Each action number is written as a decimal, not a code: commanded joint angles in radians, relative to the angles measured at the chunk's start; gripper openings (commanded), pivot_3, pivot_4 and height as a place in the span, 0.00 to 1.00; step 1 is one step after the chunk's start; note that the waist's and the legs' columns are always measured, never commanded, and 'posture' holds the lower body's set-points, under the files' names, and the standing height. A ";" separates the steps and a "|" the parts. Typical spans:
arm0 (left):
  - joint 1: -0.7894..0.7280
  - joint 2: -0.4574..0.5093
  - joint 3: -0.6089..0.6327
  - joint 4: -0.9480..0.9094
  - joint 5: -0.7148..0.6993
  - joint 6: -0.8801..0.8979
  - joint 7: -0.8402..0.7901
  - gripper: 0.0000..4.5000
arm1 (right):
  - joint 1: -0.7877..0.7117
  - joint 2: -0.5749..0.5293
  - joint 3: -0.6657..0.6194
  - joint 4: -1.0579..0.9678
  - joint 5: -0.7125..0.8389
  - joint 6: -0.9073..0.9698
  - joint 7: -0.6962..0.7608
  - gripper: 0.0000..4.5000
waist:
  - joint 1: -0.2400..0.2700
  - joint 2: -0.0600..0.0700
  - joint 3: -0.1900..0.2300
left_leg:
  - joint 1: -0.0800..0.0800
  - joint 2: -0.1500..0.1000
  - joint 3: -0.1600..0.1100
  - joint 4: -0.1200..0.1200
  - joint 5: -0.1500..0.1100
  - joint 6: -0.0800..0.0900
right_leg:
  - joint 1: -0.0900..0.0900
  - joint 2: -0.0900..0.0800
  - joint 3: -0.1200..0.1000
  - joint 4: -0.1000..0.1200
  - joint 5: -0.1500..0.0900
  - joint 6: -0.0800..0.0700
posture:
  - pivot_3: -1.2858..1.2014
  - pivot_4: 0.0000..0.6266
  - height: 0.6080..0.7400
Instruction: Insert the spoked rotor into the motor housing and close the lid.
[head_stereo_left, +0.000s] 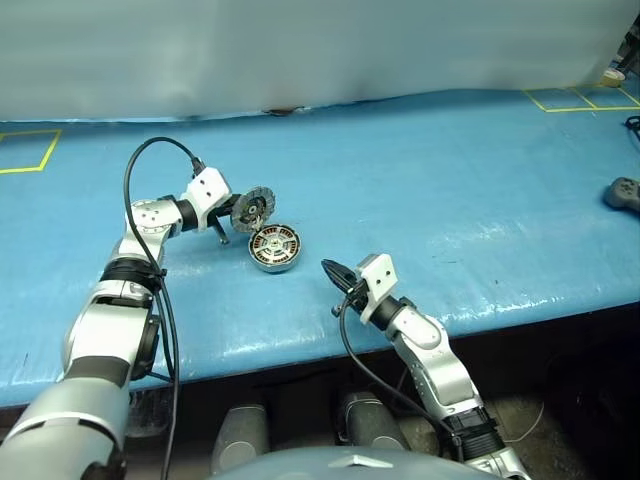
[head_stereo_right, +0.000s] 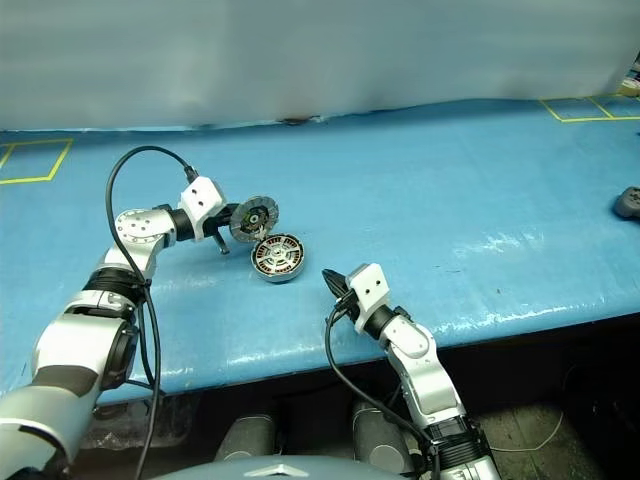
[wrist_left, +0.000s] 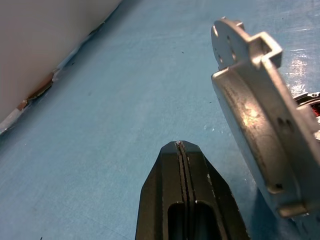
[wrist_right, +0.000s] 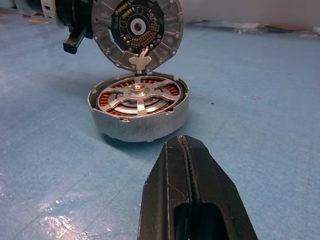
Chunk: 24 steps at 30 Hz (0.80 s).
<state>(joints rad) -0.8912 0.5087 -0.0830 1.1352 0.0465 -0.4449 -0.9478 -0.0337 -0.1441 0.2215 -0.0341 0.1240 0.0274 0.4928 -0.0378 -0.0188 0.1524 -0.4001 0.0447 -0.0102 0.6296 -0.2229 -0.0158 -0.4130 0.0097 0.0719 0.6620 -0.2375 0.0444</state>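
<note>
Resting flat on the blue table cover (head_stereo_left: 420, 180), the motor housing (wrist_right: 140, 112) is your landmark. You can see its ring of copper-coloured windings, and the spoked rotor (wrist_right: 136, 97) appears to sit already inside it, its spokes and hub level with the rim; the rotor looks silver rather than dark from the right wrist view, so treat that identification as probable.

The lid (wrist_right: 137, 31) stands raised on its hinge at the far rim of the housing, tilted near upright, its segmented inner face turned toward the right arm. It is not closed.

Your left gripper (head_stereo_left: 222, 237) is just beside the lid, on the side of it away from the housing. Its fingers (wrist_left: 185, 170) are pressed together and pinch nothing. The left wrist view shows the lid's plain grey outer face close alongside them; whether they touch it you cannot tell.

Your right gripper (head_stereo_left: 335, 271) sits near the housing on the side toward the robot, apart from it, pointing at it. Its fingers (wrist_right: 192, 175) are pressed together, empty.
</note>
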 joint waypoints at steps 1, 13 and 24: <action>-0.049 0.014 -0.008 -0.002 0.022 -0.071 -0.032 0.00 | -0.005 0.008 -0.005 -0.035 0.010 -0.004 -0.007 0.00 | 0.001 0.000 0.000 | 0.000 0.000 0.000 0.000 0.000 0.000 | 0.000 0.000 0.000 0.000 0.000 0.000 | 0.52 0.24 1.00; -0.079 -0.043 -0.030 -0.012 0.015 -0.122 -0.184 0.00 | -0.016 0.006 -0.015 -0.027 0.008 0.011 -0.023 0.00 | 0.001 0.000 0.000 | 0.000 0.000 0.000 0.001 0.000 0.000 | 0.000 0.000 0.000 0.000 0.000 0.000 | 0.52 0.24 1.00; -0.032 -0.071 -0.053 -0.047 0.010 -0.094 -0.324 0.00 | -0.025 0.006 -0.021 -0.020 0.008 0.016 -0.031 0.00 | -0.001 0.000 0.000 | 0.000 0.000 0.000 0.002 0.000 0.000 | 0.001 0.000 0.000 0.000 0.000 0.000 | 0.52 0.24 1.00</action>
<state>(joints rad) -0.9241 0.4366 -0.1289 1.1221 0.0659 -0.5346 -1.2450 -0.0450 -0.1428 0.2155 -0.0339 0.1239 0.0529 0.4626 -0.0385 -0.0188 0.1523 -0.4005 0.0446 -0.0106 0.6313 -0.2229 -0.0157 -0.4124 0.0098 0.0719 0.6627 -0.2373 0.0446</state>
